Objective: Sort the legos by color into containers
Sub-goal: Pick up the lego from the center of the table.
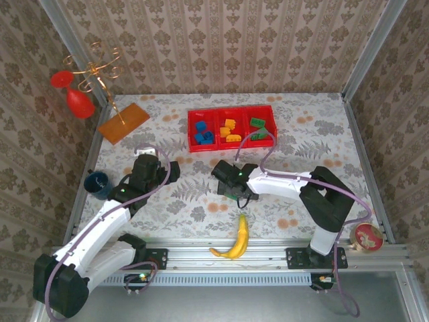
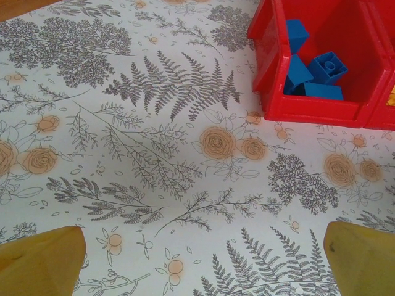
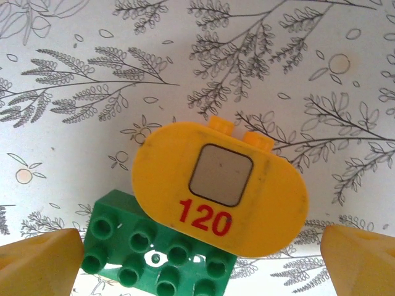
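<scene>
The red tray (image 1: 201, 147) is located at the far centre of the table (image 1: 301, 127), with three compartments in a row. Blue legos (image 1: 203, 135) are contained in the left compartment, orange legos (image 1: 230, 129) in the middle compartment and green legos (image 1: 258, 123) in the right compartment. The left hand (image 2: 200, 265) is positioned above bare table, near the left front corner of the tray, with its jaws set wide and nothing held between them. The right hand (image 3: 200, 265) is positioned in front of the tray, above a loose green lego (image 3: 154, 256) lying studs-up on the table. A yellow oval piece (image 3: 219, 188) marked "120" is seen overlapping the far edge of this lego; whether it rests on the lego cannot be determined. The fingertips (image 3: 43, 262) of the right hand are spread wide on either side of the lego and are not touching it. A banana (image 1: 236, 241) is lying near the front edge of the table, between the two arm bases.
</scene>
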You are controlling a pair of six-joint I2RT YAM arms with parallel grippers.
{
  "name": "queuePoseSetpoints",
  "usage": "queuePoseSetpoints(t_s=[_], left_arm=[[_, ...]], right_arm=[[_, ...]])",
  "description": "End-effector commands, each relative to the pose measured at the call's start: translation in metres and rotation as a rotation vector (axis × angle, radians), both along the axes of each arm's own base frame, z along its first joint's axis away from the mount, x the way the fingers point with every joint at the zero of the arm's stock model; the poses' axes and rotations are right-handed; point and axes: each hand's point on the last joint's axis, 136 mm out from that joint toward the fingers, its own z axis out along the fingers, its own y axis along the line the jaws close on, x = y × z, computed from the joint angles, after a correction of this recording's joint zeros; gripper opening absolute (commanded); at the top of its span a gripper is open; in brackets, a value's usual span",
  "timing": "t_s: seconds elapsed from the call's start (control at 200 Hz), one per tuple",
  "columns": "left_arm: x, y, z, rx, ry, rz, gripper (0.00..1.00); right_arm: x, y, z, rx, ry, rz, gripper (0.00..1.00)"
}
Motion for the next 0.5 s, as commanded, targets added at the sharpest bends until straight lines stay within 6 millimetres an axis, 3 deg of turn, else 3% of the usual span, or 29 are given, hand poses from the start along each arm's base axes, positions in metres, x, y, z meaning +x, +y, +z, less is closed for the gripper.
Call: queuePoseSetpoints(t_s=[0.0, 0.225, 0.495], left_arm=[[-0.003, 0.004, -0.004, -0.017, 0.013, 0.016, 1.0], [-0.004, 0.004, -0.008, -0.015, 0.021, 0.016, 1.0], [-0.004, 0.004, -0.011, -0.019, 0.028, 0.015, 1.0]], right_arm=[[0.006, 0.004, -0.004, -0.002, 0.003, 0.006, 1.0], [0.003, 0.011, -0.015, 0.01, 0.039, -0.004, 0.99], [-0.004, -0.011, -0.026, -0.102, 0.078, -0.049, 0.98]])
